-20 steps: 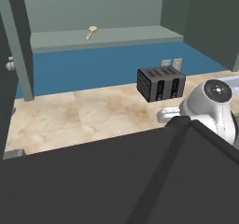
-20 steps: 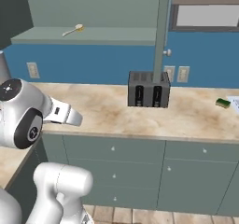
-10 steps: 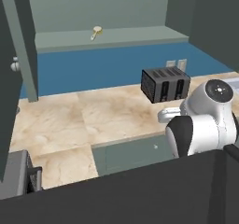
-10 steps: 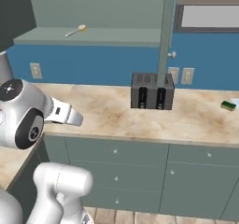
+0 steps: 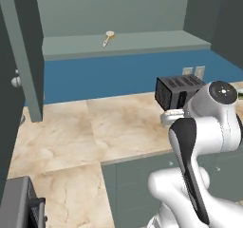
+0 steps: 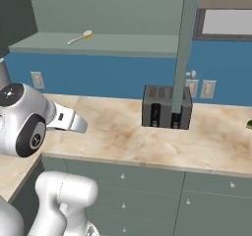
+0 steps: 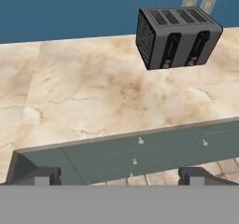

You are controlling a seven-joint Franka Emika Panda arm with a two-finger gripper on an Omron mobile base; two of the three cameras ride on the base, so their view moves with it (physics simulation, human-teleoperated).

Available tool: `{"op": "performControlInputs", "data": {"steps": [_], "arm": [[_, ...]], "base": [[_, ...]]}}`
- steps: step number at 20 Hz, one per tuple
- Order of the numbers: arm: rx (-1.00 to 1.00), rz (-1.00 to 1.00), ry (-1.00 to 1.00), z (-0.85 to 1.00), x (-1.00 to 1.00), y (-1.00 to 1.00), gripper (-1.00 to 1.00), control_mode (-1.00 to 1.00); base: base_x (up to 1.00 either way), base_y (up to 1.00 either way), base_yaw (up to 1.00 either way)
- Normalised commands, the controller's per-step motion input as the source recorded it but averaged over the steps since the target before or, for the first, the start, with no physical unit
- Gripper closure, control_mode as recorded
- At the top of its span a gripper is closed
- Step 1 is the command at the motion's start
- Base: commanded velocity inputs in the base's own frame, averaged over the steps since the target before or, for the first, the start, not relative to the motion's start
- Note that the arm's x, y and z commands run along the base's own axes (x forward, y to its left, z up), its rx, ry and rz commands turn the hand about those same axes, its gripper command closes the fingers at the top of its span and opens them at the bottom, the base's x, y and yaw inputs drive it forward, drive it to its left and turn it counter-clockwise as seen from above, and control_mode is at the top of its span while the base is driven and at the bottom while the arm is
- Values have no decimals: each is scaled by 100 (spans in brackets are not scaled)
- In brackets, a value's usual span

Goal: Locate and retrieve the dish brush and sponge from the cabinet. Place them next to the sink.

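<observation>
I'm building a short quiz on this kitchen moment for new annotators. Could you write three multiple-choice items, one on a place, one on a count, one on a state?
1. Where does the small dish brush with the tan wooden handle lie?
A. on the pale shelf inside the open grey-green cabinet
B. on the marble counter
C. on top of the toaster

2. How many slots are in the top of the black box-shaped toaster?
A. one
B. two
C. four

3. How does the gripper stand?
A. shut on the brush
B. open and empty
C. shut on nothing

Key: 1 A, both base views show it on the shelf. 2 C, the hand view shows four slots. 3 B, its fingertips stand wide apart with nothing between them.
</observation>
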Motion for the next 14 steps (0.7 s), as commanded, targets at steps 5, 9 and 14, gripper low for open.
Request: {"op": "performControlInputs", "data": {"steps": [5,9,14], "arm": [[0,0,0,0,0,0,-100,100],[0,0,0,0,0,0,-100,100],[0,0,0,0,0,0,-100,100]], "base": [[60,10,13],[36,1,9],[46,2,11]]}}
